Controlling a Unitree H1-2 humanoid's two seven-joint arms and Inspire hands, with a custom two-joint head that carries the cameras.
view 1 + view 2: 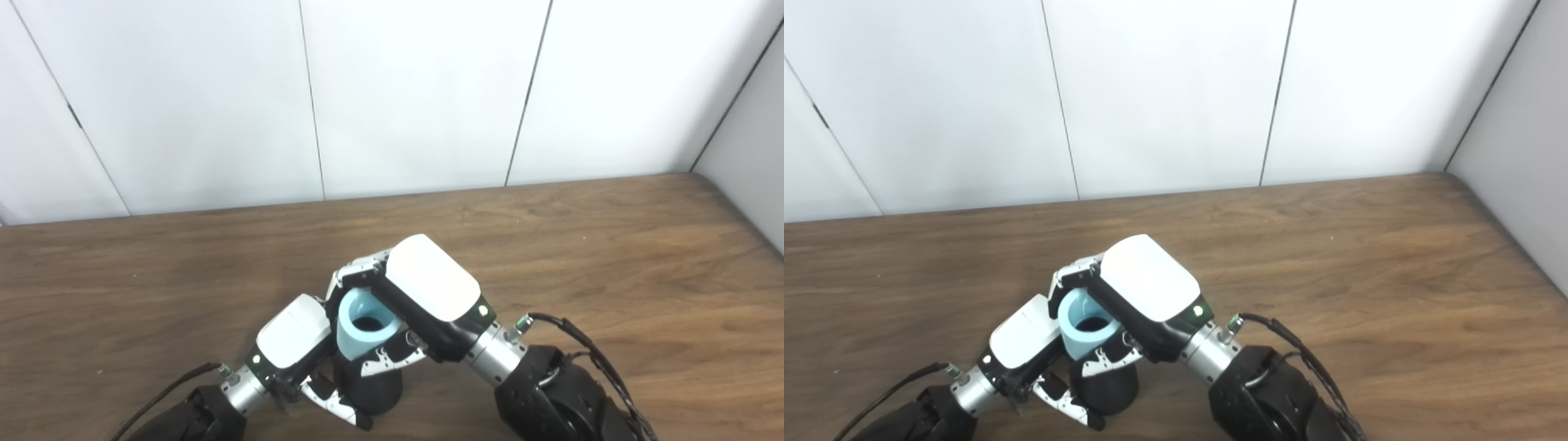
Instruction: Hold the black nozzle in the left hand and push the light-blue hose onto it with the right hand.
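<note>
Light-blue hose sits upright between the two hands near the front edge of the wooden tabletop, its open end facing up with a dark hollow showing inside. Directly beneath it stands the black nozzle, a dark rounded body whose top meets the hose's lower end; whether the hose is seated over it cannot be told. The right hand reaches in from the right, palm back tilted up, its fingers curled over the far side of the hose and its thumb across the near side, clasping it. The left hand comes in low from the left, its fingers wrapped around the nozzle. The right eye view shows more of the nozzle's body below the right thumb.
</note>
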